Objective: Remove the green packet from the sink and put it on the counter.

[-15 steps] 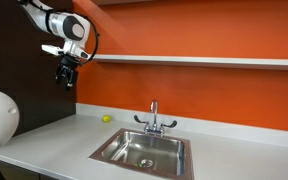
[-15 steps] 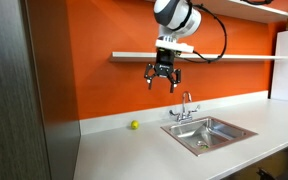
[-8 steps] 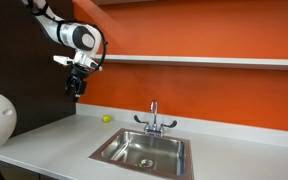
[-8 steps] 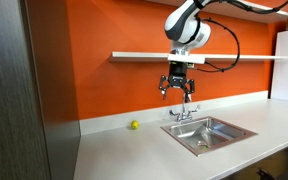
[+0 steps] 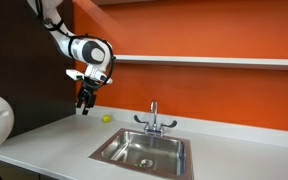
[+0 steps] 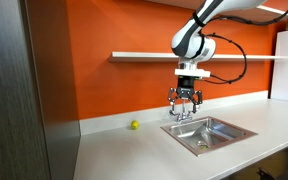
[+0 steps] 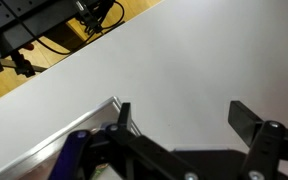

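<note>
My gripper (image 5: 84, 103) hangs open and empty in the air above the counter (image 5: 44, 140), next to the sink (image 5: 144, 150). In the other exterior view the gripper (image 6: 184, 108) is over the sink's (image 6: 212, 132) back left part, in front of the chrome faucet (image 5: 153, 120). The wrist view shows the gripper (image 7: 184, 118) with its jaws spread wide over bare counter (image 7: 184, 60), with the sink rim (image 7: 79, 122) at the lower left. I can make out what is likely the green packet in the sink, by the drain.
A small yellow-green ball (image 5: 106, 118) lies on the counter by the orange wall, left of the faucet; it also shows in the other exterior view (image 6: 134, 125). A thin grey shelf (image 5: 214, 61) runs along the wall. A dark cabinet (image 6: 14, 90) stands at the counter's end.
The gripper has come down from shelf height and moved sideways toward the sink. It has stayed open and empty.
</note>
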Robot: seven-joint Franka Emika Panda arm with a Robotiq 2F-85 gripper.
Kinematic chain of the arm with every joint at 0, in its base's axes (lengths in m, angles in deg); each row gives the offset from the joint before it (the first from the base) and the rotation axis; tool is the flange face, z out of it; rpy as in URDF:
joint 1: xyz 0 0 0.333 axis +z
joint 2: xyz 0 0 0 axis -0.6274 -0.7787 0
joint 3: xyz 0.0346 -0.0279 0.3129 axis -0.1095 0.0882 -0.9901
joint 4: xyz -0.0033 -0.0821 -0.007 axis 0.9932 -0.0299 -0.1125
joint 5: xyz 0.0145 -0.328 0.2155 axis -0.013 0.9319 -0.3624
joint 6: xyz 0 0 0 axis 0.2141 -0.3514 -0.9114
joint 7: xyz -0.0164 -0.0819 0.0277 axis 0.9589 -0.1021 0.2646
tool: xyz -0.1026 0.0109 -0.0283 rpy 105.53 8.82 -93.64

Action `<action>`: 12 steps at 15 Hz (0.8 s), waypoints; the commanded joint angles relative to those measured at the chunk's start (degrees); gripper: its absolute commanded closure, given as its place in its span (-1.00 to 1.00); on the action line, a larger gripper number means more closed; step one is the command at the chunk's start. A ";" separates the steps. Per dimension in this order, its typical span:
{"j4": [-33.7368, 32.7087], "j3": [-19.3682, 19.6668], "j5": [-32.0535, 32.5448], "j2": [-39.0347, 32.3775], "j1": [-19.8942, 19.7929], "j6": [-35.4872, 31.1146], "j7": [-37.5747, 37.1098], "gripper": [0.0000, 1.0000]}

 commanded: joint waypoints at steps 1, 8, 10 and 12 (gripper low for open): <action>0.08 1.18 0.84 -3.41 -1.54 -3.94 0.39 -1.00; -1.12 4.45 0.61 -10.82 -2.84 -9.91 1.36 -1.00; -1.59 5.24 0.43 -13.02 -3.27 -11.24 2.02 -1.00; -2.10 5.93 0.26 -14.75 -3.56 -12.38 2.35 -1.00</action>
